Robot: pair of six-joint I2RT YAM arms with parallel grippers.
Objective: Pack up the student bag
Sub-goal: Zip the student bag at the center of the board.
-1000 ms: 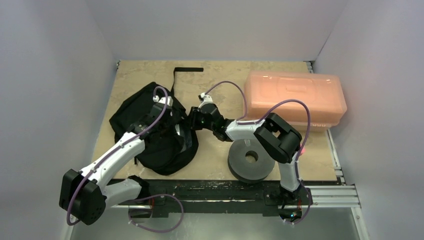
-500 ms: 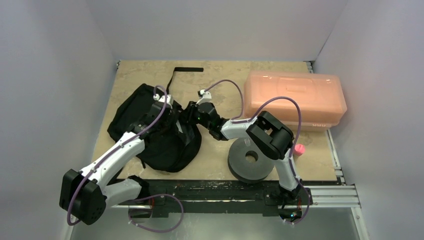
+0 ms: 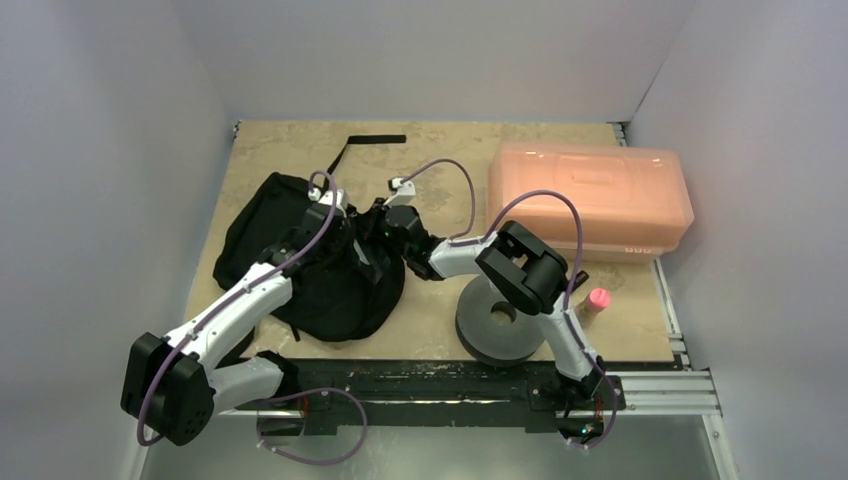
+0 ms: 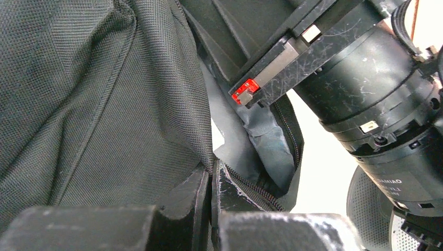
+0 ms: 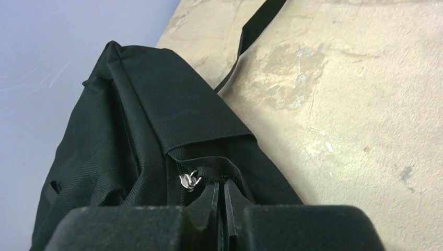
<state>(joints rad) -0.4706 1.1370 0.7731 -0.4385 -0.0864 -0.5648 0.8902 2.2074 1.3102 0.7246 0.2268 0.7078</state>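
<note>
1. Black cylindrical wrist housing of the right arm: small white print on its lower ring reads about "AMIAO", first letter unclear
2. Translucent orange plastic lidded box: red front marking, unreadable

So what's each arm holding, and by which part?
Both hold the backpack. Left jaws are shut on its opening edge by the zipper; right jaws pinch fabric beside the silver zipper pull, not the pull.

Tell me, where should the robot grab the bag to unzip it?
Probably the little silver zipper pull, at the zipper's end on the bag. It's the only stiff bit standing off the floppy cloth. Come from the side where the right gripper sits, and pinch the tab's flat faces.
</note>
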